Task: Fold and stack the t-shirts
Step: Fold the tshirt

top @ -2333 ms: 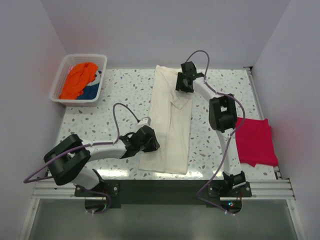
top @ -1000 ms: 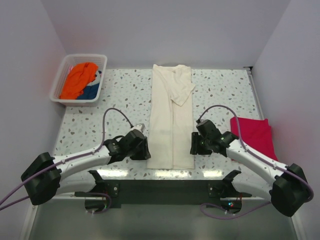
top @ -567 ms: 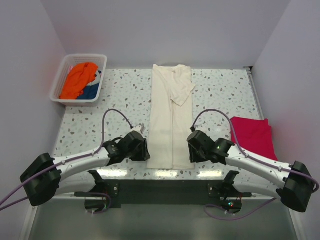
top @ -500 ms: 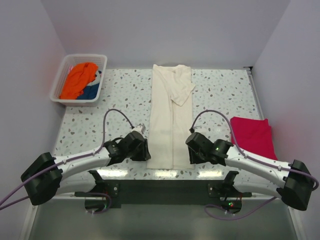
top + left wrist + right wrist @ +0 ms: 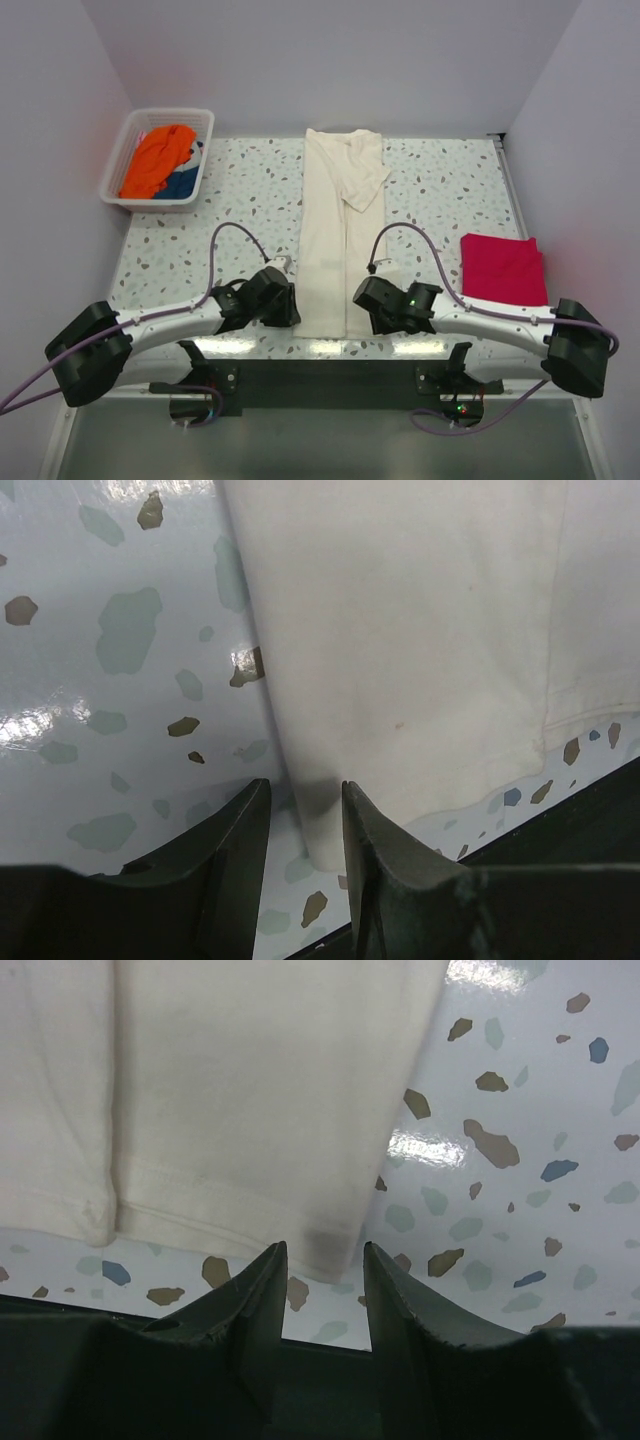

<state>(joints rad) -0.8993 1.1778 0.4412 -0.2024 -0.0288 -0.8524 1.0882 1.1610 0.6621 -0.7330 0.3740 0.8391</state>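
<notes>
While the left tool (image 5: 303, 790) and the right tool (image 5: 322, 1250) straddle its two near corners, the cream-white t-shirt (image 5: 343, 230) lies in a long strip down the middle of the counter (image 5: 220, 200).
Listed left to right. White slatted basket (image 5: 110, 172), 10 o'clock corner: holds an orange t-shirt (image 5: 160, 158) heaped over a blue t-shirt (image 5: 183, 183). Left tool, 7 o'clock: released, jaws apart, the shirt's near-left corner lying flat between them; whether they touch the cloth cannot be told. Cream-white t-shirt: folded narrow, running from 12 o'clock to 6 o'clock, one sleeve turned across it near the far end, hem at the counter's near edge. Right tool, 5 o'clock: released, jaws apart, the near-right hem corner between them. Crimson-red t-shirt (image 5: 503, 268), 3 o'clock: folded flat by the right edge, well apart from the cream one.
</notes>
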